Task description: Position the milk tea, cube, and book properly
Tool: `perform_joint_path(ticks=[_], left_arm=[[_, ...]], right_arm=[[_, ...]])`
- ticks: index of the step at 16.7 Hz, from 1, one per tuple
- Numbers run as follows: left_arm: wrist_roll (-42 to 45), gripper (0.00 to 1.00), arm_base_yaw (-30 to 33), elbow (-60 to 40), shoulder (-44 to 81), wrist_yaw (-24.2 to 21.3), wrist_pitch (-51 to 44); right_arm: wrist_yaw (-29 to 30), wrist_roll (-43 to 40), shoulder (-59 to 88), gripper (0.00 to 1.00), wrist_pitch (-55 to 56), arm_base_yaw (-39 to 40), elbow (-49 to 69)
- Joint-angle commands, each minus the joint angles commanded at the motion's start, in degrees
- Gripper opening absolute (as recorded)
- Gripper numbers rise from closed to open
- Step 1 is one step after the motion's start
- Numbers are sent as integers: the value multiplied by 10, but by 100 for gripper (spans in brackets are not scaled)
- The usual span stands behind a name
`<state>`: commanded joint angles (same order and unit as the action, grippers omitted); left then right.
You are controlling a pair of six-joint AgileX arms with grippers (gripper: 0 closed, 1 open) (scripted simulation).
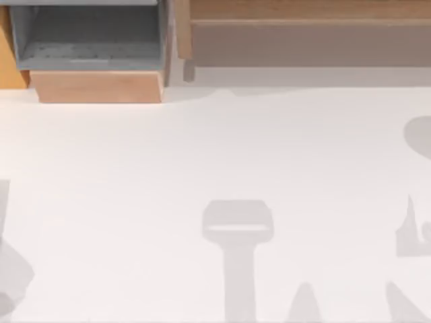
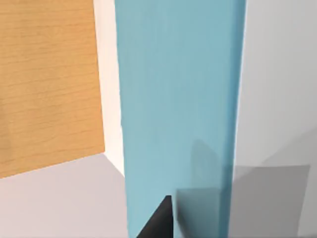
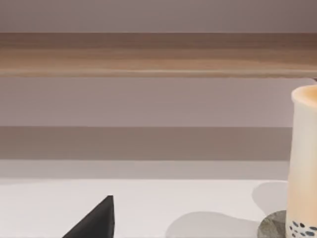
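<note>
In the left wrist view a tall light-blue book (image 2: 178,109) stands upright very close to the camera. A dark tip of my left gripper (image 2: 159,220) lies against its lower part. The right wrist view has the milk tea (image 3: 303,163), a pale cream cup with dark pearls at its base, standing on a grey round coaster (image 3: 271,227). A dark tip of my right gripper (image 3: 94,220) sits low in that view, apart from the cup. The cube is out of view.
A grey open box with a wooden front (image 1: 87,47) stands at the table's back left. A long wooden shelf (image 1: 303,27) runs along the back right. Arm shadows fall on the white table (image 1: 202,148). A wooden panel (image 2: 49,84) is beside the book.
</note>
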<state>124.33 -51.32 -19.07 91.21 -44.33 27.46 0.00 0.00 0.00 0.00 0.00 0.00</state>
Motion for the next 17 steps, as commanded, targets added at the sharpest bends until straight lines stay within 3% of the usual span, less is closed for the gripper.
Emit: perform_joint_path(ticks=[11, 17], left_arm=[[0, 98, 0, 0, 0, 0, 0], [0, 100, 0, 0, 0, 0, 0]], right_arm=[[0, 0, 0, 100, 0, 0, 0], [0, 0, 0, 100, 0, 0, 0]])
